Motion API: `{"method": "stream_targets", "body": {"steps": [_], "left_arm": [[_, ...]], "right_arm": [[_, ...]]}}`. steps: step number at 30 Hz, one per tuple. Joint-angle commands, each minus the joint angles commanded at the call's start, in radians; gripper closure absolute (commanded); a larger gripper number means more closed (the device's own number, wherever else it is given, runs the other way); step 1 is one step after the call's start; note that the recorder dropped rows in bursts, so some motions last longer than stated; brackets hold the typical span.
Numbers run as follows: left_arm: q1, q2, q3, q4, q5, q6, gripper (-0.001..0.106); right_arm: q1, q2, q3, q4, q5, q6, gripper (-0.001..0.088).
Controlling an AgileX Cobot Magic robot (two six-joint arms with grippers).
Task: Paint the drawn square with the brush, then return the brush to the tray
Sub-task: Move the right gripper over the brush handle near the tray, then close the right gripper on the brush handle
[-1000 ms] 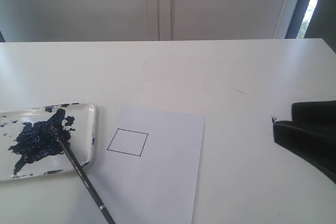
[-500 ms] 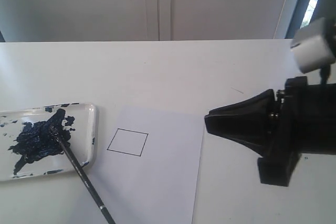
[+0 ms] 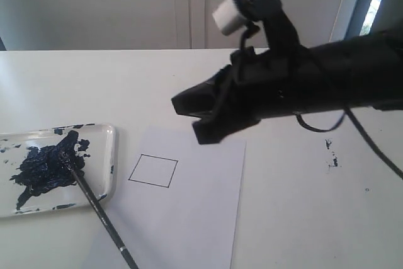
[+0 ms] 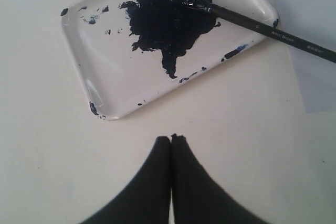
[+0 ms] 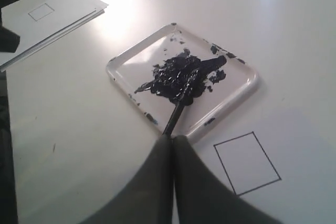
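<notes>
Exterior view: black right gripper (image 3: 182, 104) was seen clenched, empty; thin black brush (image 3: 94, 200) was propped on glossy navy-smeared tray (image 3: 101, 149).

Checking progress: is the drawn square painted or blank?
Blank. The drawn square shows plain white inside its outline; the brush rests with bristles in the tray.

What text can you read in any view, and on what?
Brush: pale print along the handle, reading "Artist Brush".
Tray, paper, square: no text.
Nothing else legible in any view.
</notes>
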Motion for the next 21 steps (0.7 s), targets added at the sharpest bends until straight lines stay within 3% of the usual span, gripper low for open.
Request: {"method": "stream_targets", "body": {"steps": [6,12,21], "left_arm": [[0.000,0.000,0.000,-0.002,-0.009,0.000,0.105],[0.000,0.000,0.000,-0.008,-0.009,0.000,0.105],[0.000,0.000,0.000,-0.018,-0.009,0.000,0.105]], "right_arm": [[0.110,0.168,-0.166,-0.249,-0.061,0.242,0.0868],[0.195,0.287,-0.260,-0.456,-0.067,0.497,0.0868],[0.307,0.425,-0.299,-0.514,-0.081,0.591,0.0868]]}}
